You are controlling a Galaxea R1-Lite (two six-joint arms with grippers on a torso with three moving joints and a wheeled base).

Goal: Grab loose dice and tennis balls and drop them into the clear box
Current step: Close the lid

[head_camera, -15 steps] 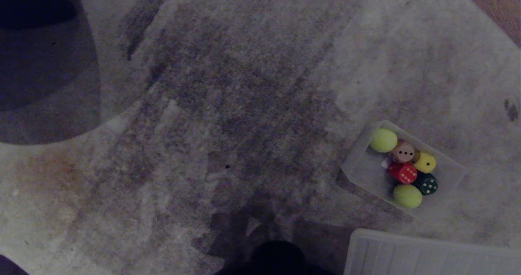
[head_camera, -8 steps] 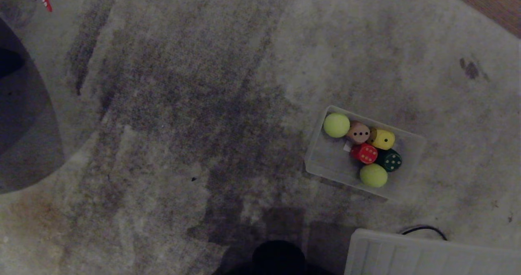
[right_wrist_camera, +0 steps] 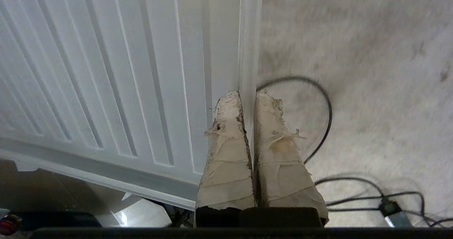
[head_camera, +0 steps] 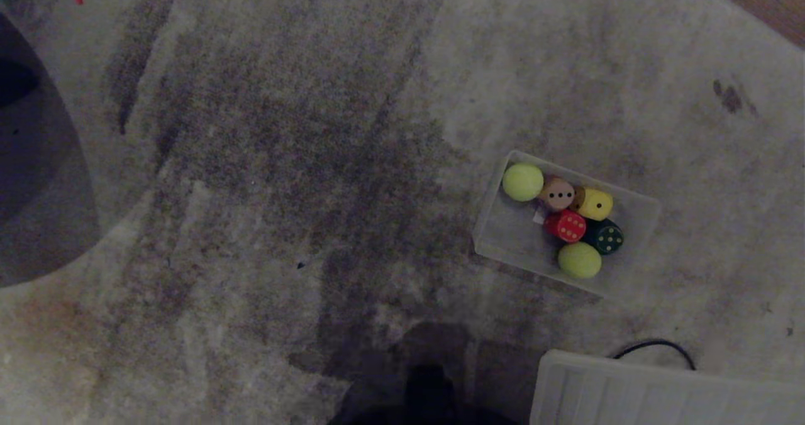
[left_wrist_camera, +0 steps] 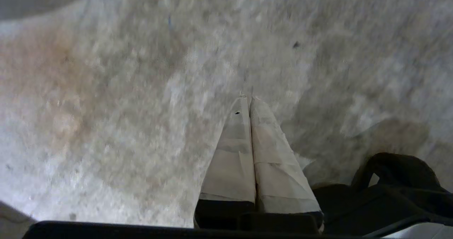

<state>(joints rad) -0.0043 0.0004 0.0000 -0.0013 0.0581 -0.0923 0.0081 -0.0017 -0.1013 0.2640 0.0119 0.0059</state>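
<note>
The rug [head_camera: 314, 161] fills the head view, and a small red piece shows on it at the far left. The box [head_camera: 503, 249] sits on the rug ahead and to the robot's right, its long axis slanting from near-right to far-left. Inside it lie both balls [head_camera: 522, 182] at opposite ends, and the four dice [head_camera: 566, 226] bunched between them — tan, yellow, red, green, touching one another. The ribbed tray is carried on the robot, above the rug, apart from the box, a black cable [head_camera: 654, 344] looping at its far edge.

Neither arm shows in the head view. The right claw [right_wrist_camera: 247, 97], fingers together and empty, hangs over the tray's edge, so the box lies forward of it — the right arm is the nearer one. The left claw [left_wrist_camera: 247, 99], pressed together and empty, hangs over bare rug, well away from the box. By this layout the task looks done.
</note>
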